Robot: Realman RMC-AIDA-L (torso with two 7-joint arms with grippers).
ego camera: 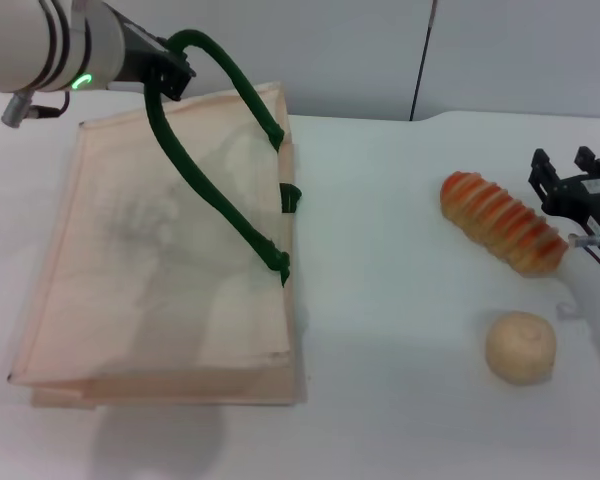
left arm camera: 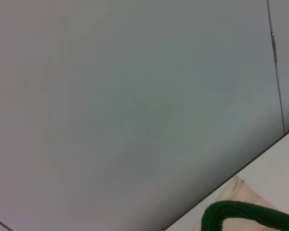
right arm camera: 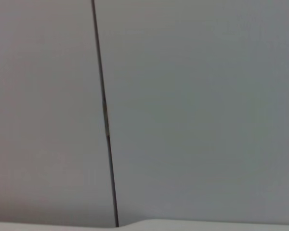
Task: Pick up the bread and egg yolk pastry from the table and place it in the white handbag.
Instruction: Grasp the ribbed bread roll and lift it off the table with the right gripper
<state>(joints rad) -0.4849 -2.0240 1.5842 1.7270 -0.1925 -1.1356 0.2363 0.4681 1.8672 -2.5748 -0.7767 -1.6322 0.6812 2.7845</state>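
From the head view, the left gripper (ego camera: 168,72) sits at the far left, clamped on one green handle (ego camera: 205,165) and lifting it off the white handbag (ego camera: 150,270), which lies flat on the table (ego camera: 380,300). The bread (ego camera: 502,222) lies far right, its long axis running from far-left to near-right, just left of the right gripper (ego camera: 568,172), whose jaws stand apart. The egg yolk pastry (ego camera: 520,346) sits nearer, well apart from the bag. The right arm is plainly the closer one.

The left wrist view shows wall, a bag corner and the handle loop.

The right wrist view shows only wall and table edge.
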